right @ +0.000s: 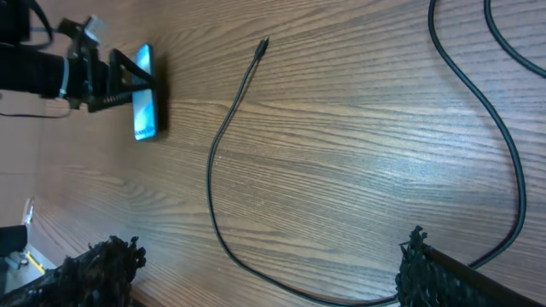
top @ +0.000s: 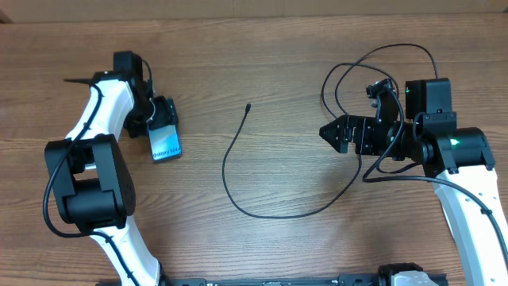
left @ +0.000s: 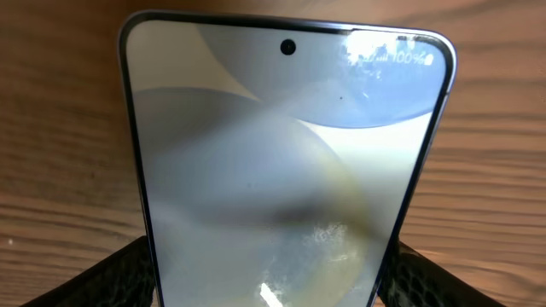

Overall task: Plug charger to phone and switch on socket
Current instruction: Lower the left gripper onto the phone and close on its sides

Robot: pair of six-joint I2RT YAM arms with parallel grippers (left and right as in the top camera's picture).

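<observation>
The phone is held just above the wooden table at the left with its screen lit, and it fills the left wrist view. My left gripper holds the phone's far end, one finger pressed against each long edge. The charger, a thin black cable, curves across the middle of the table, and its connector tip lies free on the wood. My right gripper hangs open above the cable's right part, nothing between its fingers. The socket is out of view.
The cable's far end loops behind and under the right arm. In the right wrist view the phone and the connector tip lie far ahead. Bare wood separates phone and tip.
</observation>
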